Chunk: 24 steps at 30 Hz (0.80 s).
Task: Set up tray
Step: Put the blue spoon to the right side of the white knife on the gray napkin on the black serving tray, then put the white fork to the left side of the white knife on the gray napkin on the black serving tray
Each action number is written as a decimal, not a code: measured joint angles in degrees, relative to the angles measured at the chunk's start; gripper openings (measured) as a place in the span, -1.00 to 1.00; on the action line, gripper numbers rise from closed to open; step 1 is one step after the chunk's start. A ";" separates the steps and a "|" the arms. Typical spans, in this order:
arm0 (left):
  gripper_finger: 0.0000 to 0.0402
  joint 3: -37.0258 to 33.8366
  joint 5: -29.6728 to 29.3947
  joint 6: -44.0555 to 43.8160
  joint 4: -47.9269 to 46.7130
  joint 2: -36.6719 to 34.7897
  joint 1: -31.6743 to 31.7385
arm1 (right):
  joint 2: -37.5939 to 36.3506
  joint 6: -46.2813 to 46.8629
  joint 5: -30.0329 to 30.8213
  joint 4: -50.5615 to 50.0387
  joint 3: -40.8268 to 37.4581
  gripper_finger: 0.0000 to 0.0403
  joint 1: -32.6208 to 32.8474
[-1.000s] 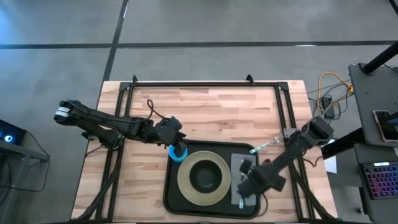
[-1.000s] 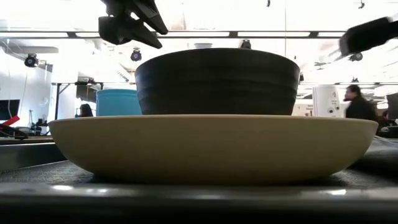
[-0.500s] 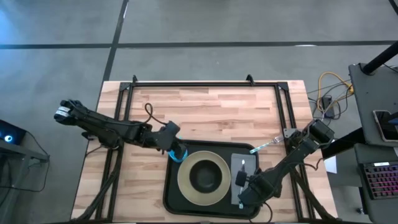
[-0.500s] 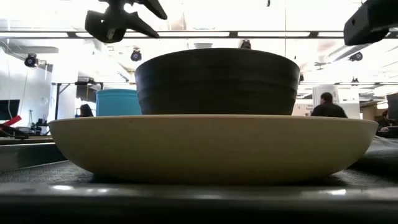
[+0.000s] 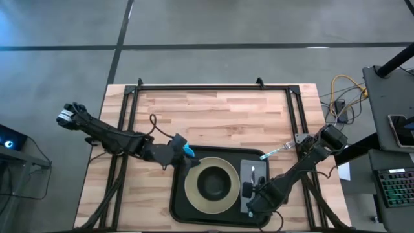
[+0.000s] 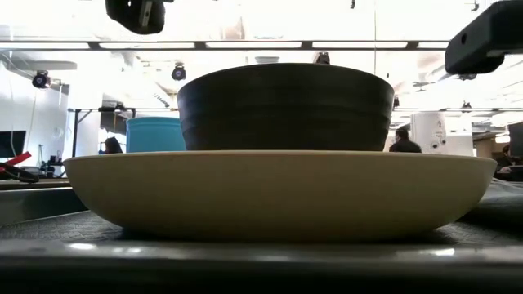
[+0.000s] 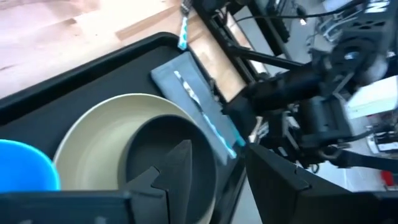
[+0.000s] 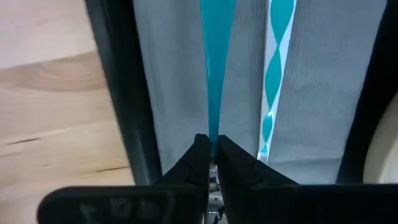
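Note:
The black tray (image 5: 178, 202) lies at the table's near middle. On it a tan plate (image 5: 194, 188) carries a black bowl (image 5: 211, 184), and a blue cup (image 5: 189, 151) stands in the tray's far-left corner. A grey napkin (image 5: 256, 173) lies to the right of the plate. My left gripper (image 5: 173, 150) is open, above the cup's near side and clear of it. My right gripper (image 5: 249, 191) hangs over the napkin (image 8: 168, 74), shut on a teal utensil handle. A second utensil with a striped teal handle (image 8: 277, 74) lies on the napkin. My right gripper pinches the teal utensil handle (image 8: 212, 118) between its two fingertips (image 8: 200, 152), at one end of it. The handle runs straight on from the fingers, in line with them, over the grey napkin. I cannot tell whether it rests on the napkin.
A fork with a teal handle (image 5: 275, 152) lies on the bare wood to the right of the tray's far-right corner. The table's far half is bare wood (image 5: 213, 110), with a black frame along its edges. A person stands in the room behind the table (image 6: 400, 140).
My left gripper has risen a little and moved toward the table's near edge, and the cup stays standing on the tray. My right gripper has shifted a little toward the near edge over the napkin.

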 joint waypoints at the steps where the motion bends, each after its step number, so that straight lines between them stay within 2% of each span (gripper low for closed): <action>1: -0.35 0.02 -0.02 0.00 0.43 0.00 -0.10 | 0.00 -0.33 0.35 0.68 -0.48 -0.94 0.00; 9: -0.35 0.02 -0.22 -1.53 1.29 0.04 -0.14 | 0.02 -2.50 2.93 2.92 -2.78 -0.92 -0.23; 15: -0.35 0.02 -0.20 -1.57 4.05 0.07 -0.18 | 0.02 -1.06 3.49 4.10 -4.60 -0.78 -0.28; 20: -0.35 0.02 -0.19 -1.57 4.97 0.07 -0.19 | -0.06 -0.92 10.20 4.49 -4.95 -0.63 -0.28; 24: -0.35 0.02 -0.19 -1.57 4.99 0.09 -0.19 | -1.25 2.69 14.33 3.98 -3.89 -0.52 -0.26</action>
